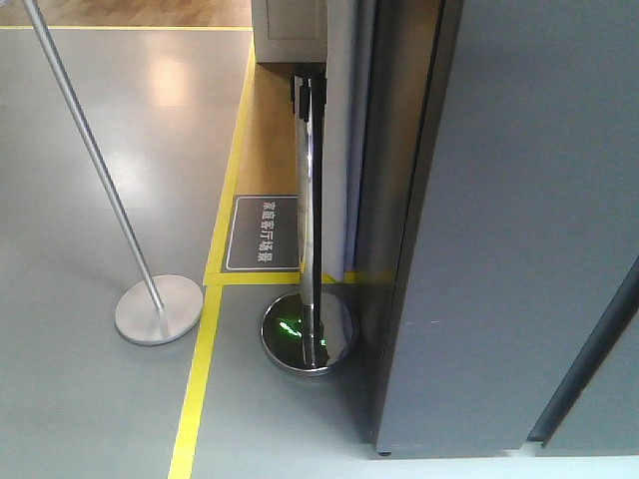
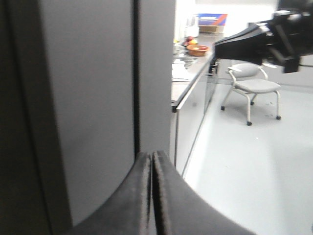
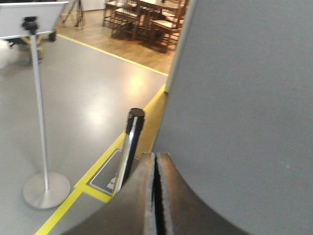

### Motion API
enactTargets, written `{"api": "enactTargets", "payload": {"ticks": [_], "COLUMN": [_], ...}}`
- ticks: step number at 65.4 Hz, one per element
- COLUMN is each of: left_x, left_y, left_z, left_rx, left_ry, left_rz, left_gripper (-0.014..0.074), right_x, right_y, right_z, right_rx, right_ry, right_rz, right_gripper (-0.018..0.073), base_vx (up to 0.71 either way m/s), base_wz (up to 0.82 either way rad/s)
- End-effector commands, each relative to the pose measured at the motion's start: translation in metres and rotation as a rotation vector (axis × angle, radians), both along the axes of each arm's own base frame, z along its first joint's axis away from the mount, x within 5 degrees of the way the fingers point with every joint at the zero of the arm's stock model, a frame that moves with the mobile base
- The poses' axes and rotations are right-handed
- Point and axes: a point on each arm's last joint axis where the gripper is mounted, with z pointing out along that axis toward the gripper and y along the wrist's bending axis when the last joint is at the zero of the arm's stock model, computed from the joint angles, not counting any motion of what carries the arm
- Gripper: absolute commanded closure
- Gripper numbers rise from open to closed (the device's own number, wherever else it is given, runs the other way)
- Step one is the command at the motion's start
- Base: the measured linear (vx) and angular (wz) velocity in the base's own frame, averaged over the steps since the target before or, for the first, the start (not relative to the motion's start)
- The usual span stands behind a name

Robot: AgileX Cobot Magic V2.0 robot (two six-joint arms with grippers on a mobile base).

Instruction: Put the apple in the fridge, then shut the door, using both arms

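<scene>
— Against the grey door [image 3: 244,98], both grippers sit pressed shut, holding nothing: left gripper [image 2: 150,196], right gripper [image 3: 155,196].
— And the apple?
— Out of sight; presumably inside the fridge [image 1: 519,220]. I'd push flat and steadily near the door's edge until it seals.

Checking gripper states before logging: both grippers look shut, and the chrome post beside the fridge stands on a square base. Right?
Not quite: the chrome post stands on a round base, as the front view shows. The left gripper and right gripper are shut, beside the fridge.
</scene>
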Motion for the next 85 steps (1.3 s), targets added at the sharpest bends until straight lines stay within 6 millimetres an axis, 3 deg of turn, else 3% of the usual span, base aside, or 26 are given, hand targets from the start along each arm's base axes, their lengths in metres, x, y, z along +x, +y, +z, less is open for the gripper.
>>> {"api": "enactTargets", "payload": {"ticks": [1,9,17,35,47,51,60,85], "left_x": [-0.031,-0.053,-0.07,-0.099,-0.107,-0.11,-0.115,-0.115], "left_y": [0.001,0.001,0.002,0.008,0.023,0.028,0.037,0.04], "left_z": [0.018,0.01,-0.016,-0.112,-0.182,-0.201,-0.222,-0.22], "left_rx": [0.008,0.009,0.008,-0.038,-0.07,-0.083,-0.102,-0.156], "left_ry": [-0.08,-0.068,-0.001,0.208,0.262,0.279,0.281,0.275], "left_rz": [0.017,0.015,0.02,0.164,0.421,0.503,0.617,0.658], "left_gripper": [0.0605,0.0605,0.0605,0.0605,0.0605,0.0605,0.0605,0.0605], "right_x": [-0.02,-0.033,-0.044,-0.071,-0.086,-0.088,-0.092,-0.092], "right_y": [0.003,0.005,0.004,0.004,0.006,0.006,0.006,0.007], "right_z": [0.013,-0.003,-0.042,-0.158,-0.208,-0.214,-0.218,-0.219], "right_rx": [0.0,-0.007,0.018,0.027,0.031,0.031,0.03,0.029], "right_ry": [-0.084,-0.104,-0.071,0.068,0.125,0.13,0.126,0.135], "right_rz": [0.014,0.015,-0.012,-0.05,-0.052,-0.052,-0.05,-0.044], "right_gripper": [0.0565,0.0565,0.0565,0.0563,0.0562,0.0562,0.0562,0.0562], "base_vx": [0.0,0.0,0.0,0.0,0.0,0.0,0.0,0.0], "base_wz": [0.0,0.0,0.0,0.0,0.0,0.0,0.0,0.0]}}
